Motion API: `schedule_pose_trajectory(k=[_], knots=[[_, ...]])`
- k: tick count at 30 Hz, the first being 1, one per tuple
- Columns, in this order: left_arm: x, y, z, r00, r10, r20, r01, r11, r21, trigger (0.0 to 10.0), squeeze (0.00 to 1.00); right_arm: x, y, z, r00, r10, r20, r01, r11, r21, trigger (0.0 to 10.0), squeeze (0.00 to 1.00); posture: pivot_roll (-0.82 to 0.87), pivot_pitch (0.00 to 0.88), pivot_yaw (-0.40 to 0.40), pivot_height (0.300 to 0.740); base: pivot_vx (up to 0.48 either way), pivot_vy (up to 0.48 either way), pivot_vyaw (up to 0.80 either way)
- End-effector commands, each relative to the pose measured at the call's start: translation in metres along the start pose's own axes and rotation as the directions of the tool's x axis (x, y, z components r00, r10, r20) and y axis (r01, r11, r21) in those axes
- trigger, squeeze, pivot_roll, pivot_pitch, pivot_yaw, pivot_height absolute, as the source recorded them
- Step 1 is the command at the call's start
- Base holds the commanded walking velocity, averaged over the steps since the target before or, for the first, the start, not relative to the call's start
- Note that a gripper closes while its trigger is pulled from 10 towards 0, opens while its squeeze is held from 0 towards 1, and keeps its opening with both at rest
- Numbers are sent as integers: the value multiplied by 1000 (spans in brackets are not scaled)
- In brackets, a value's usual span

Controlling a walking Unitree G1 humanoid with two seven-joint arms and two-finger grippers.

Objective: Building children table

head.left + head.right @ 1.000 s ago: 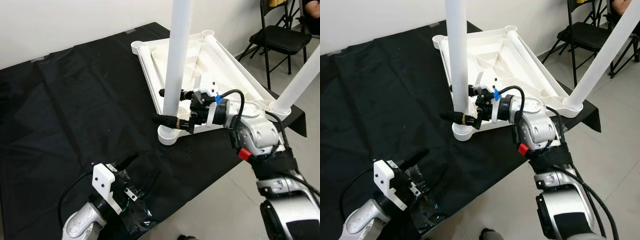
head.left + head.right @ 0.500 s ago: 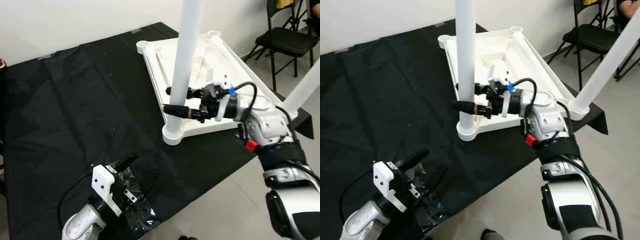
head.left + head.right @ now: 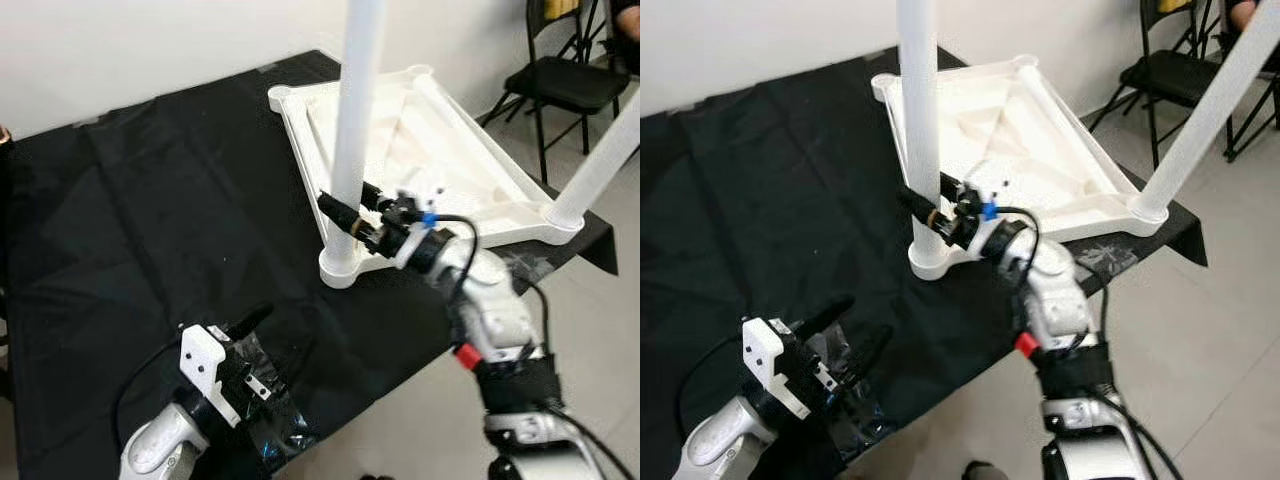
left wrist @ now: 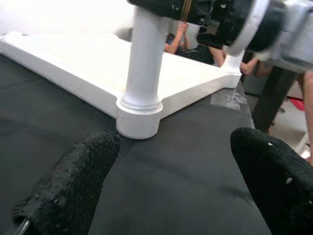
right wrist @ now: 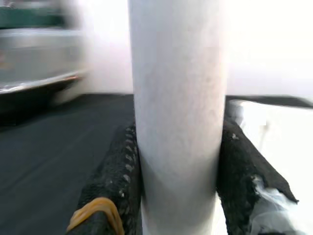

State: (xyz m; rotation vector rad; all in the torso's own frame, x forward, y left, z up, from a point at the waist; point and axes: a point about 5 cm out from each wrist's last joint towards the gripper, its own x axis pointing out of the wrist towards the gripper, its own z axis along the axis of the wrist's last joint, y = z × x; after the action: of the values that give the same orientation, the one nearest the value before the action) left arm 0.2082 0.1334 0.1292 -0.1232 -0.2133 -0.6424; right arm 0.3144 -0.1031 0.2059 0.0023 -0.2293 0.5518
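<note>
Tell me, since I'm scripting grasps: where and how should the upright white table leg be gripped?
Low on the round shaft of the table leg, just above its corner socket, coming in sideways from the tabletop's near edge. The right gripper already clamps there, a finger on either side; the straight cylinder suits two opposed fingers.

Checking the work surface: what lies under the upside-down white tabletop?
A black cloth lies under the white tabletop and over the bench. What the cloth covers is hidden.
</note>
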Motion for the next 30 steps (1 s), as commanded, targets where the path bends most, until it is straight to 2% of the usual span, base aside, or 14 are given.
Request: schedule_pose_trajectory(k=[1,3,8,12,13,14,15,16,17,23,24,28,29,30], knots=[[-4,2,-2,1000,2,-23,-2,1000,-8,10000,0,-14,2,-33,978,-86,-192,93,995,29,0,0,13,219,21,740,0,0,0],[-4,3,-2,1000,2,-24,-2,1000,-8,10000,0,-16,9,-34,974,-87,-207,96,995,33,0,0,13,219,21,740,0,0,0],[-1,3,-4,1000,-7,-27,6,1000,-5,10000,0,-9,-6,-36,960,-124,-251,137,990,34,0,0,9,206,6,740,0,0,0],[-2,4,-3,1000,6,-22,-6,1000,0,10000,0,-7,4,-30,951,-168,-261,177,984,12,0,0,17,208,9,740,0,0,0],[-2,4,-2,1000,8,-23,-8,1000,1,10000,0,-7,5,-29,948,-175,-265,182,983,3,2353,0,18,209,10,740,0,0,0],[-2,4,-2,1000,8,-23,-8,1000,1,10000,0,-7,5,-29,948,-175,-265,182,983,3,2353,0,18,209,10,740,0,0,0],[-2,4,-2,1000,7,-24,-7,1000,2,10000,0,-5,5,-26,952,-170,-254,175,985,-1,10000,0,19,211,13,740,0,0,0],[-2,5,-2,1000,6,-25,-6,1000,3,10000,0,-4,6,-23,956,-163,-245,168,986,-3,10000,0,19,211,13,740,0,0,0],[-2,5,-2,1000,5,-26,-5,1000,3,10000,0,-2,4,-20,961,-148,-235,151,988,-5,10000,1000,20,213,18,740,0,0,0],[-2,6,-2,999,-6,-36,7,1000,8,10000,0,12,-7,2,984,90,-153,-83,995,48,10000,1000,28,210,28,740,0,0,0],[-2,5,-2,999,-7,-36,7,1000,7,10000,0,13,-19,16,971,207,-116,-206,978,14,10000,1000,26,211,23,740,0,0,0],[-2,4,-3,999,-3,-34,4,1000,6,10000,0,11,-35,32,930,342,-132,-351,935,-56,10000,1000,33,210,15,740,0,0,0],[-2,4,-3,999,-2,-34,2,1000,7,10000,0,9,-42,36,908,385,-164,-403,910,-93,10000,0,36,210,15,740,0,0,0],[-2,3,-3,999,-1,-34,2,1000,8,10000,0,8,-46,39,893,409,-188,-434,893,-115,10000,0,36,210,15,740,0,0,0]])
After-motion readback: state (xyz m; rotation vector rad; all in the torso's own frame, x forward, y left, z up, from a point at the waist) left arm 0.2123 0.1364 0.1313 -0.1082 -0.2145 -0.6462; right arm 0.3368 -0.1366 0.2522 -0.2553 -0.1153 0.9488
